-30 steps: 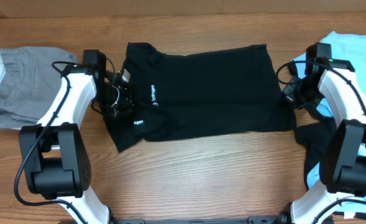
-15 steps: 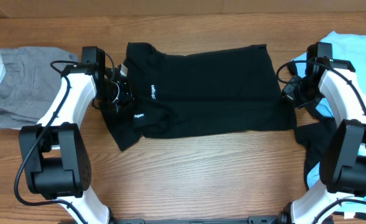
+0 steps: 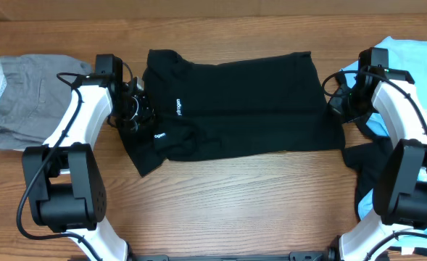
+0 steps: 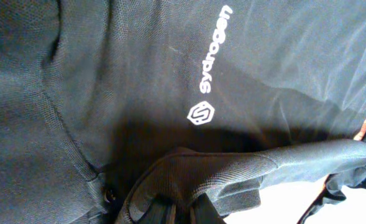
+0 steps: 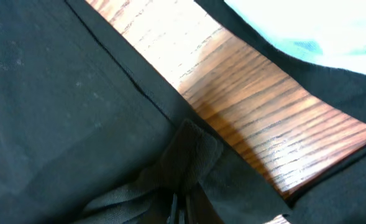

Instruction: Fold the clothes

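A black tee [image 3: 242,101] with small white lettering [image 3: 177,106] lies spread across the middle of the wooden table. My left gripper [image 3: 142,112] is at its left edge, shut on a pinched fold of the black fabric [image 4: 189,180]; the white logo [image 4: 201,114] shows just beyond it. My right gripper [image 3: 341,101] is at the tee's right edge, shut on a bunched bit of black cloth [image 5: 186,152]. A light blue tee [image 3: 416,65] lies at the far right, under and behind my right arm; it also shows in the right wrist view [image 5: 319,28].
A grey folded garment [image 3: 28,98] lies at the far left. More black cloth [image 3: 365,163] sits by the right arm's base. Bare wood [image 3: 249,203] runs along the front of the table.
The left gripper has pulled the tee's left edge a little away from me, rumpling the cloth. The right gripper has barely moved.
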### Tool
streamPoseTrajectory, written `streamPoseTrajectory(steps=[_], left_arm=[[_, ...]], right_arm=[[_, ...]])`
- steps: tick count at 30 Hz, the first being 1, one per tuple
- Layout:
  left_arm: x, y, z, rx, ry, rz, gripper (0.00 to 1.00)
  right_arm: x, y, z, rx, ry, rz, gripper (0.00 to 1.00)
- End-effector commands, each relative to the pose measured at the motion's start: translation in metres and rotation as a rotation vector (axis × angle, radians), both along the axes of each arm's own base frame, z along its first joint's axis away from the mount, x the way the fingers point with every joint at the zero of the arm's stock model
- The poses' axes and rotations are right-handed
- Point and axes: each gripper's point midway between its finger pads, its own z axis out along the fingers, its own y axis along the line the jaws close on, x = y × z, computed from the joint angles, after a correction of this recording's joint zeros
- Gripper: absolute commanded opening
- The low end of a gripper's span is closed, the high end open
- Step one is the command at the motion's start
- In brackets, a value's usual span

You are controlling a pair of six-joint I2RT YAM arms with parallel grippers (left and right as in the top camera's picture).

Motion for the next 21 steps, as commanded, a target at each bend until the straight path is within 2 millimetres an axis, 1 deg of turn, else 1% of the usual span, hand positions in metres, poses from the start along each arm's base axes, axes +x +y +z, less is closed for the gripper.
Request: streamPoseTrajectory(steps=[1,4,6,8,9,11,12,14,15,16,18,21], left_arm=[[0.000,0.002,-0.004,0.019,0.012,0.020,0.07],[0.001,0.003,-0.004,0.022,0.011,0.021,0.08],[0.001,0.003,-0.004,0.022,0.011,0.024,0.09],[0.003,0.004,-0.004,0.025,0.004,0.024,0.20],[0.004,0.004,-0.004,0.025,-0.005,0.024,0.22],[0.009,0.004,-0.003,0.025,-0.023,0.025,0.29],[0.010,0.004,-0.003,0.025,-0.029,0.025,0.34],[0.012,0.003,-0.002,0.021,-0.039,0.027,0.37],[0.013,0.001,-0.001,0.004,-0.041,0.024,0.37],[0.013,-0.008,0.006,-0.055,-0.049,0.011,0.37],[0.013,-0.020,0.015,-0.130,-0.069,-0.029,0.38],[0.006,-0.042,0.028,-0.242,-0.088,-0.106,0.41]], right_arm=[[0.004,0.000,0.005,-0.003,-0.026,0.015,0.04],[0.007,-0.001,0.006,-0.005,-0.036,0.016,0.05],[0.009,-0.001,0.006,-0.008,-0.045,0.019,0.11],[0.010,-0.001,0.006,-0.009,-0.051,0.021,0.11],[0.011,-0.001,0.006,-0.010,-0.053,0.031,0.11],[0.011,-0.001,0.007,-0.012,-0.057,0.047,0.20],[0.011,-0.001,0.007,-0.015,-0.057,0.060,0.25],[0.010,-0.001,0.006,-0.017,-0.054,0.072,0.26],[0.009,-0.001,0.006,-0.017,-0.047,0.079,0.28],[0.002,0.000,0.005,-0.019,-0.022,0.096,0.29],[-0.005,0.001,0.003,-0.012,0.011,0.096,0.30],[-0.020,0.004,0.000,0.001,0.070,0.096,0.30]])
